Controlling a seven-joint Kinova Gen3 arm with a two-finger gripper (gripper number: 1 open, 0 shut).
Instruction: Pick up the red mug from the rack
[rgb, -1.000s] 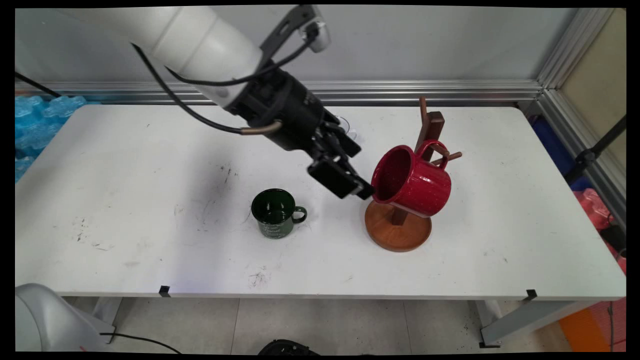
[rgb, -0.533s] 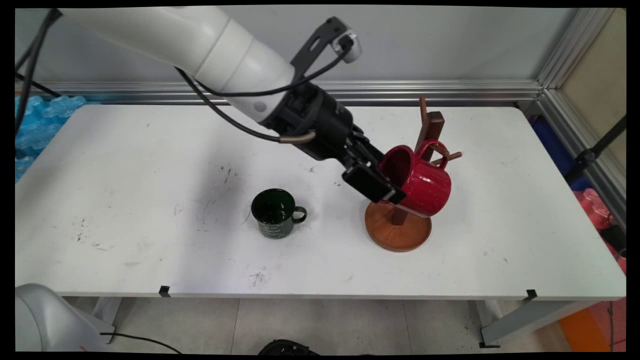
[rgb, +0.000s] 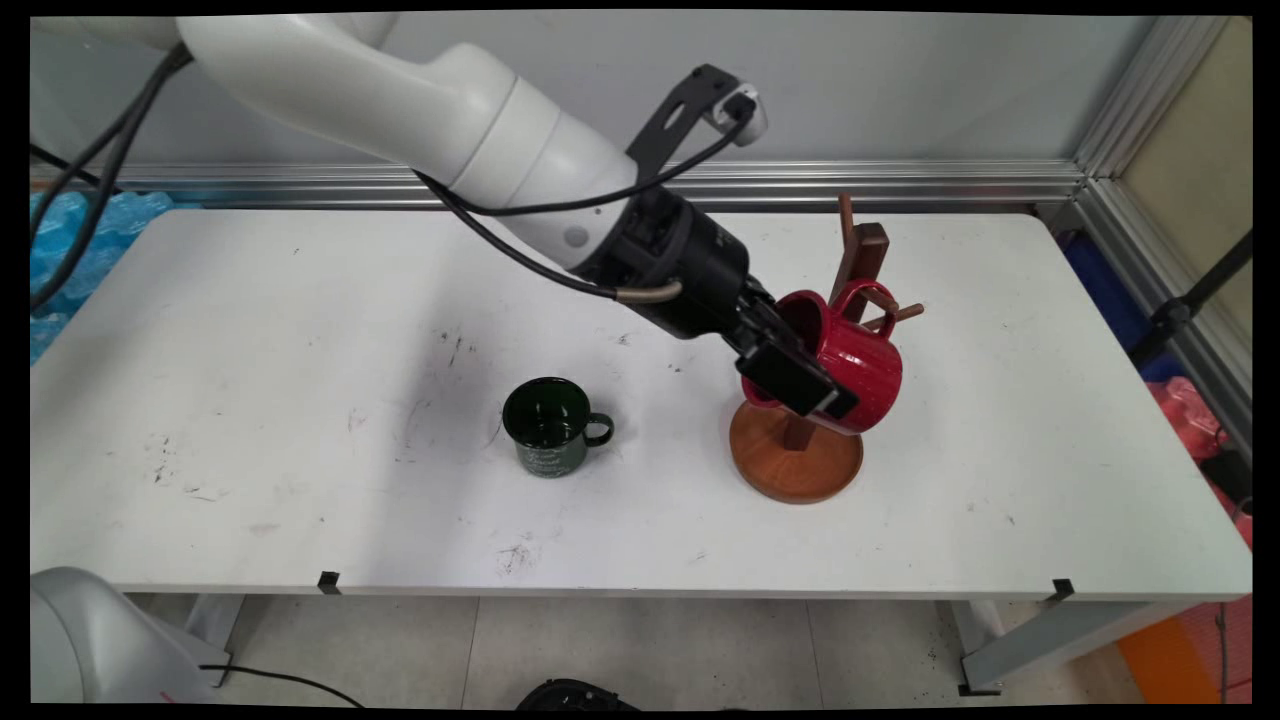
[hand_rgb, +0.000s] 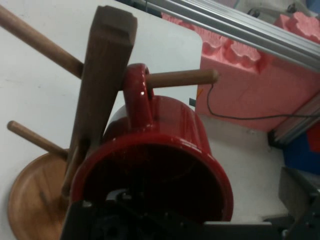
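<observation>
Your gripper (rgb: 800, 382) is at the rim of the red mug (rgb: 850, 365), which hangs by its handle on a peg of the wooden mug tree (rgb: 800, 455); whether it grips I cannot tell, so avoid tipping the tree.

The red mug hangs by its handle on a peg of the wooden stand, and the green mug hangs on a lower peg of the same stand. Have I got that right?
Not quite. The red mug does hang by its handle on a peg of the wooden stand, but the green mug is not on it: the main view shows it standing upright on the white table, left of the stand and apart from it.
</observation>
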